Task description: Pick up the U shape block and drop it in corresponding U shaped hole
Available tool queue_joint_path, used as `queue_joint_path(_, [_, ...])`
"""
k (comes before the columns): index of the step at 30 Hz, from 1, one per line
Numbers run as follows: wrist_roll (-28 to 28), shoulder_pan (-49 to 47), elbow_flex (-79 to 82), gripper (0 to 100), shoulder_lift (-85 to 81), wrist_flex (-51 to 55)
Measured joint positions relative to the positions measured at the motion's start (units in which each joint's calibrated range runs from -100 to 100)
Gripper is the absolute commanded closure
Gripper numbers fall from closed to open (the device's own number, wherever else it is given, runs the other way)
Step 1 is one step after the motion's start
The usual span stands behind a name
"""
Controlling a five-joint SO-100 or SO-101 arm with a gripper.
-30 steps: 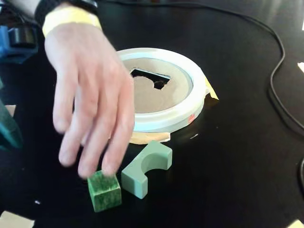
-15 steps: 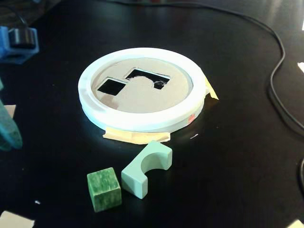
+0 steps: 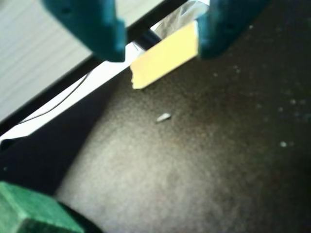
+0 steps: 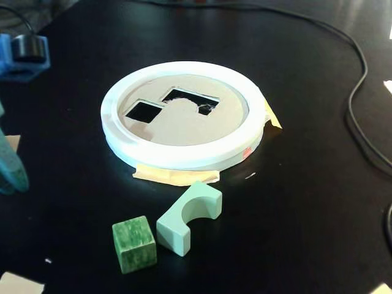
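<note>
Two blocks lie on the black table (image 4: 306, 202), set out near the white-rimmed disc (image 4: 184, 160), likely as a choice for sorting. U shape block (image 4: 188, 217) rests on its side just below the disc, notch facing right, nearly touching the green cube (image 4: 133, 243) on its left. U shaped hole (image 4: 190, 100) sits uncovered in the disc's upper half. Gripper (image 3: 158, 41), teal fingers spread and empty, hangs over bare table; wrist view shows only the cube, so the block is well apart.

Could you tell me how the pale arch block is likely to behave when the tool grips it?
The U shape block looks solid and rigid, so probably no flexing. Lying on a flat face, it seems unlikely to roll. Its smooth matte sides may slip slightly.
</note>
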Motion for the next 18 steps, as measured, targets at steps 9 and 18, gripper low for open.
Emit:
queue_joint_path(9, [0.0,-0.2,0.0,75,0.0,0.0])
queue_joint_path(18, [-0.1,-0.2,0.0,75,0.0,-2.5])
